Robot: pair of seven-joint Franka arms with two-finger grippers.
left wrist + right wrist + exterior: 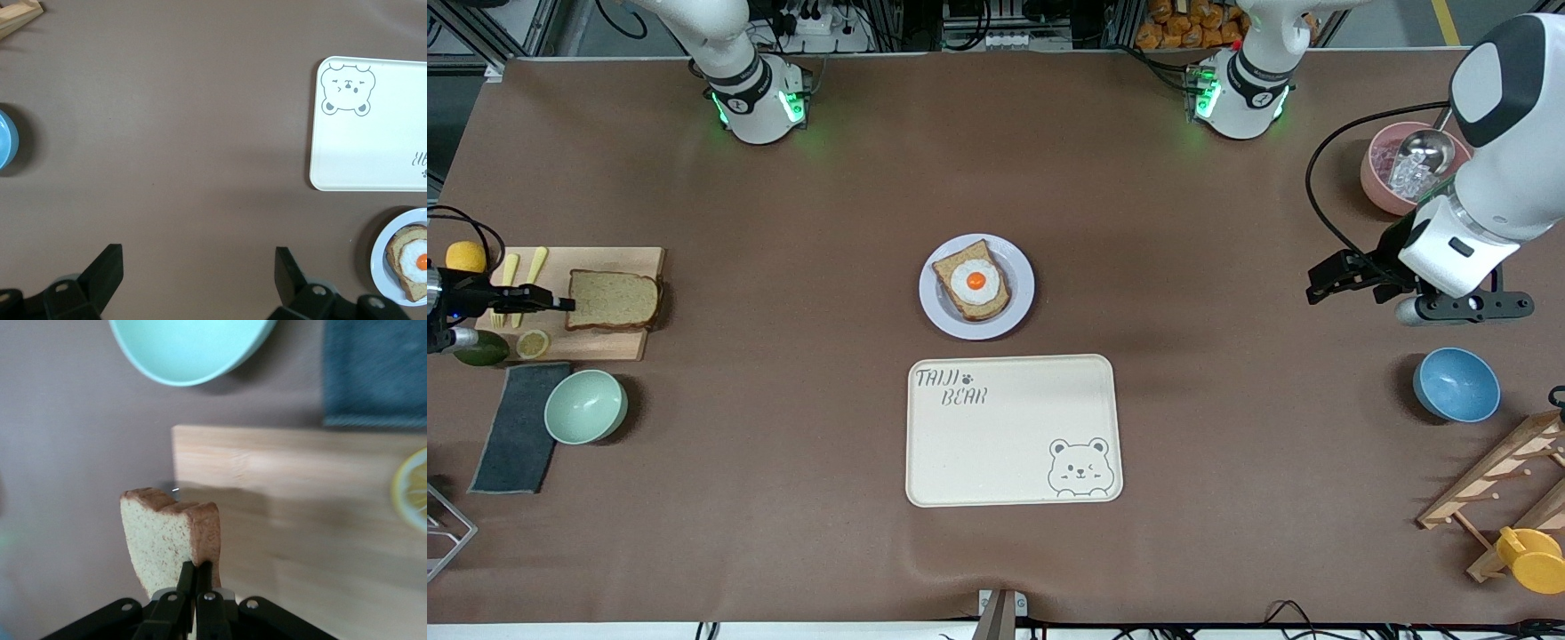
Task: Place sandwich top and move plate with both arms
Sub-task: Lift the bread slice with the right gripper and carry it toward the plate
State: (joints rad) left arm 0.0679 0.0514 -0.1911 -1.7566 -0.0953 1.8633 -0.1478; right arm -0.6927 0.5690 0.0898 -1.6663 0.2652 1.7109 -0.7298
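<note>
The sandwich top, a plain speckled brown slice, is held level just over the wooden cutting board at the right arm's end of the table. My right gripper is shut on its crust edge; the right wrist view shows the slice pinched by that gripper. The plate sits mid-table with an egg-topped bread slice on it. My left gripper hangs open over bare table at the left arm's end, nothing between its fingers. The plate shows at the edge of the left wrist view.
A cream bear-printed tray lies nearer the camera than the plate. A mint bowl and dark cloth sit beside the board, with a lemon half and yellow forks on it. A blue bowl, pink bowl and wooden rack stand at the left arm's end.
</note>
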